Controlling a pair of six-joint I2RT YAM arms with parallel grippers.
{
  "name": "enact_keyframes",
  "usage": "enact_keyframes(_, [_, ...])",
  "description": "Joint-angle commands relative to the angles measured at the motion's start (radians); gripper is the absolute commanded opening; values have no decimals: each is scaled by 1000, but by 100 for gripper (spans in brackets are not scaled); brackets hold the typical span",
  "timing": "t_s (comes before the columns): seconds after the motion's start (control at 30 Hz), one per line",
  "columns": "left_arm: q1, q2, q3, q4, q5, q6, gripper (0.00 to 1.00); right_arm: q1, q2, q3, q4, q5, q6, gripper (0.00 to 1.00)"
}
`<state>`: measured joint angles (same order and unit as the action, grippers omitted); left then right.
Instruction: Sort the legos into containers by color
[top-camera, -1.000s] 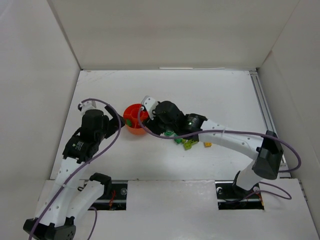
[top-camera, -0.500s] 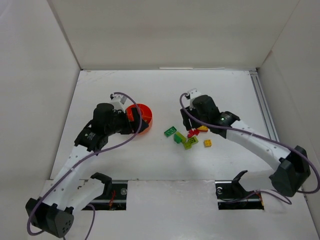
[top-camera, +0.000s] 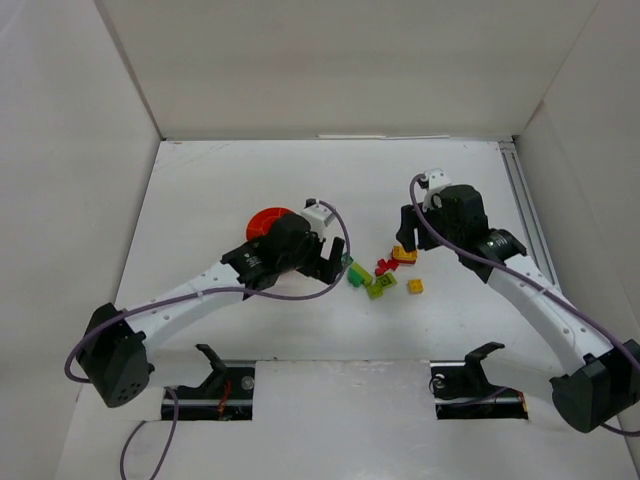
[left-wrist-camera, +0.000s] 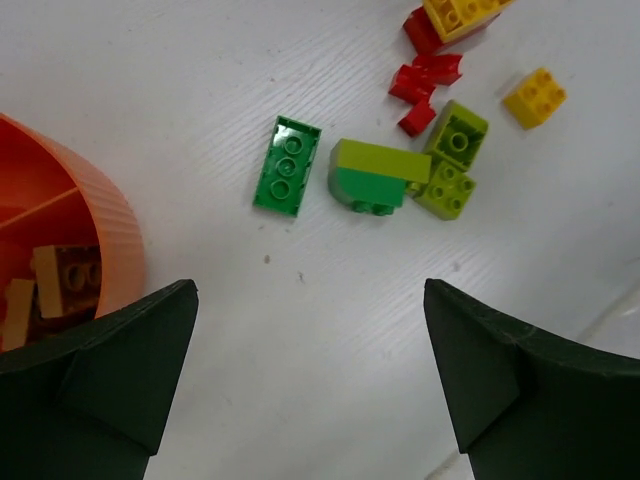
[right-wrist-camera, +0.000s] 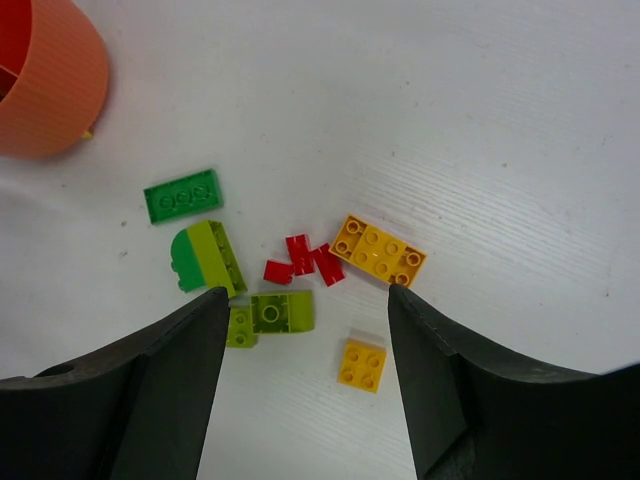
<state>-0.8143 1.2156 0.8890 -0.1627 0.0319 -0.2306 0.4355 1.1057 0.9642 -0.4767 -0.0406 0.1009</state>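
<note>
Hovering over the table (left-wrist-camera: 300, 330), the left gripper (left-wrist-camera: 308, 300) is spread wide with nothing between its fingers. Its fingers frame the flat green plate (left-wrist-camera: 288, 165), which lies upside down and apart from the other bricks. This suggests the plate is the next pick, since a part with free edges lets the fingers close without disturbing its neighbours.

The right gripper (right-wrist-camera: 307, 300) is only partly open and carries nothing. It is centred over the loose cluster.

**Location of parts**
- The orange-red bowl (left-wrist-camera: 100, 225) stands on the table just left of the cluster. Internal walls divide it so that each colour gets its own cell.
- Brown-orange bricks (left-wrist-camera: 62, 282) already lie together in one cell.
- Unsorted on the table are a lime-and-green stacked brick (right-wrist-camera: 205, 258), two lime bricks (right-wrist-camera: 282, 312), several small red pieces (right-wrist-camera: 305, 258), a long yellow-orange plate (right-wrist-camera: 378, 250) and a small yellow brick (right-wrist-camera: 362, 363).
- The cluster lies between the two arms, so either arm can probably reach it.

**Markings**
- No brand name, label or printed text is legible on the bowl, the grippers or the table.
- Any lettering on the brick studs is too small to read.
</note>
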Motion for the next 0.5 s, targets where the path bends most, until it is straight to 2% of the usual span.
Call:
enact_keyframes(0.0, [-2,11,-32,147,-29,203,94,-37,-38,4,-25,-39,-44,70])
enact_keyframes(0.17, [-2,81,-22,201,25,358,99,-81,-60,4,-46,-50,-66,69])
enact_keyframes(0.3, [-2,146,-22,200,-23,404,99,-113,-69,13,-56,-61,-75,69])
enact_keyframes(0.47, [-2,249,-4,210,19,465,93,-123,-69,13,-56,-88,-75,69])
